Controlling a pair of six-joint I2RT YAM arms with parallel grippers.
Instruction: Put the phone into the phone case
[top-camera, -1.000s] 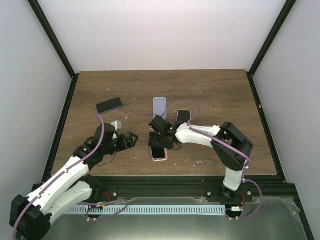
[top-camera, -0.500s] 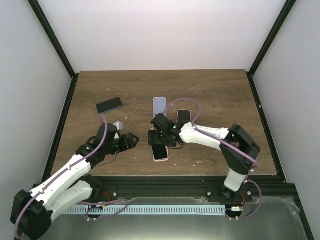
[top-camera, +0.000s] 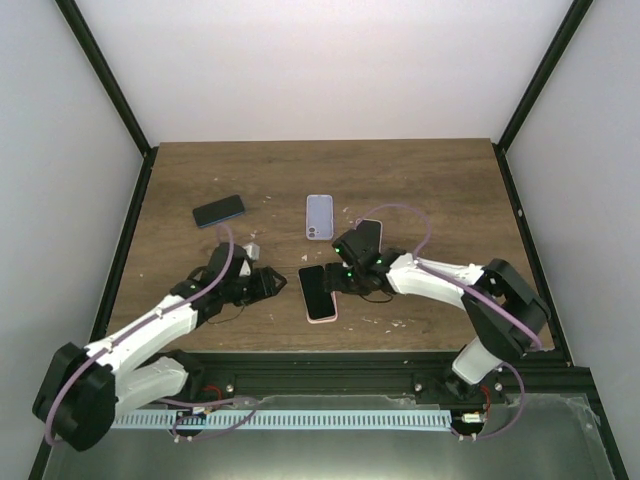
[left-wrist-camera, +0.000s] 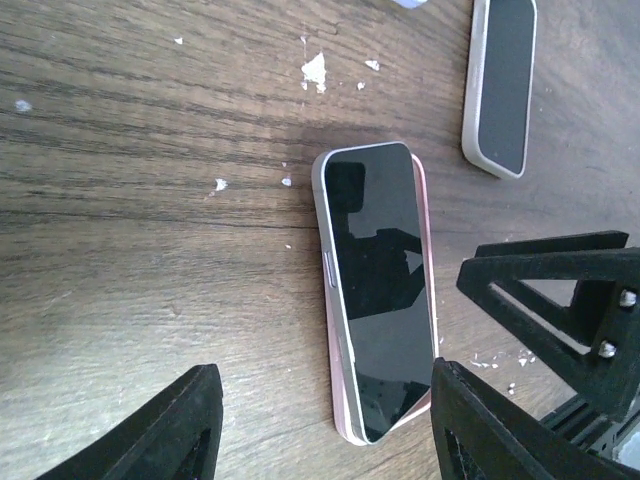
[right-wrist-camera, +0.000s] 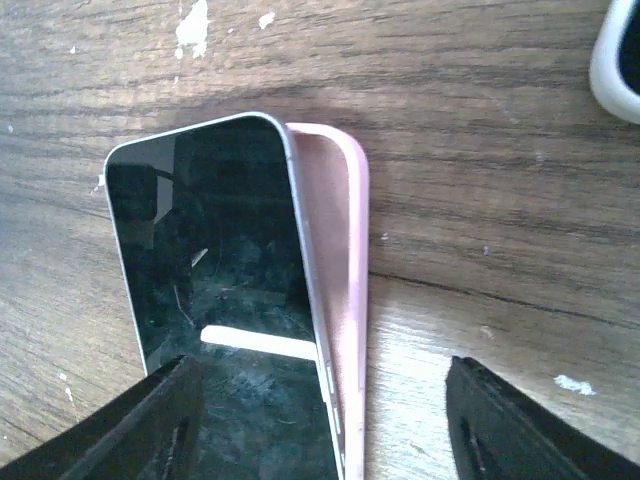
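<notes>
A black-screened phone (top-camera: 315, 290) lies face up and askew on a pink phone case (top-camera: 322, 314) near the table's front middle. A strip of pink case (right-wrist-camera: 338, 230) shows beside the phone (right-wrist-camera: 215, 260) in the right wrist view. In the left wrist view the phone (left-wrist-camera: 380, 290) overhangs the case (left-wrist-camera: 346, 420), one long side raised. My left gripper (top-camera: 277, 282) is open and empty just left of the phone, which lies ahead of its jaws (left-wrist-camera: 325, 440). My right gripper (top-camera: 340, 279) is open and empty just right of it, low over phone and case (right-wrist-camera: 330, 430).
A lilac case or phone (top-camera: 319, 216) lies behind the pink case. A white-cased phone (top-camera: 369, 229) sits partly under my right arm and shows in the left wrist view (left-wrist-camera: 500, 85). A dark phone with a blue edge (top-camera: 219, 211) lies at the far left. White specks dot the wood.
My right gripper has drawn back to the right off the phone, which now lies uncovered and askew on the pink case. My left gripper has edged right, closer to the phone.
</notes>
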